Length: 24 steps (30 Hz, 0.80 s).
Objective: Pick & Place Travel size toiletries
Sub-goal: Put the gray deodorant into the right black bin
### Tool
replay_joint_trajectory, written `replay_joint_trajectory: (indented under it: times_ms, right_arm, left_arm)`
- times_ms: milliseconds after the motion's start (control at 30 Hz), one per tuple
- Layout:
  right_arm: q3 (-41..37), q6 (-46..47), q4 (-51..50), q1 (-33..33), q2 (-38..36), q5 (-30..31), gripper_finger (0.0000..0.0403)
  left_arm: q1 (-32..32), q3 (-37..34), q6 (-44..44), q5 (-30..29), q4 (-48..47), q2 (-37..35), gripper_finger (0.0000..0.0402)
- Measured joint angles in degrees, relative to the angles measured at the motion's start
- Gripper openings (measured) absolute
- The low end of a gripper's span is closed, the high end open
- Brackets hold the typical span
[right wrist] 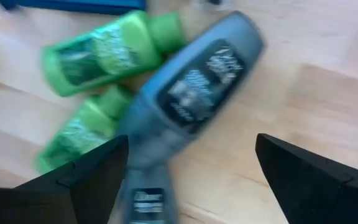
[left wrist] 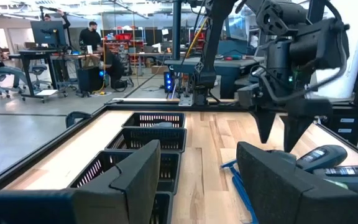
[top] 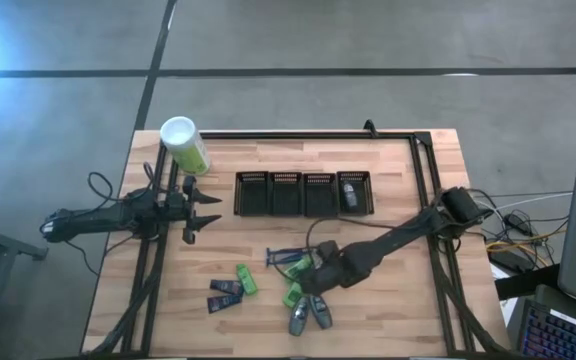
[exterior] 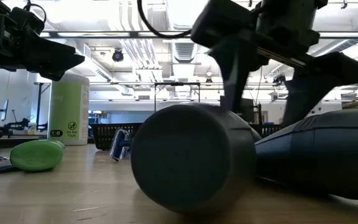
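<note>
Right wrist view: right gripper (right wrist: 191, 171) spread above grey bottle (right wrist: 194, 93) lying near table's (top: 398, 310) near edge. Likely light, stiff, slick plastic; pinch across its narrow waist. Left gripper (top: 211, 214) waits far left, spread.

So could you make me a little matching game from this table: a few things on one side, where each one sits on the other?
Things:
1. pale-green canister
2. right gripper
3. left gripper
4. black mesh bins

Places:
A. open, above the grey bottles
B. in a row mid-table
C. far left corner of the table
D. open, left of the bins

Pairs: 1-C, 2-A, 3-D, 4-B
</note>
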Motion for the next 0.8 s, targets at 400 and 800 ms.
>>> replay_joint_trajectory:
  times_ms: [400,800]
  right_arm:
    - [0.9,2.65,-2.17,0.22,0.14,-1.65,0.0357]
    - [0.57,7.69,1.25,-0.25,1.38,1.96,0.0332]
  left_arm:
    - [0.0,0.0,0.0,0.02,-0.02,0.3,0.0218]
    - [0.0,0.0,0.0,0.02,-0.02,0.3,0.0218]
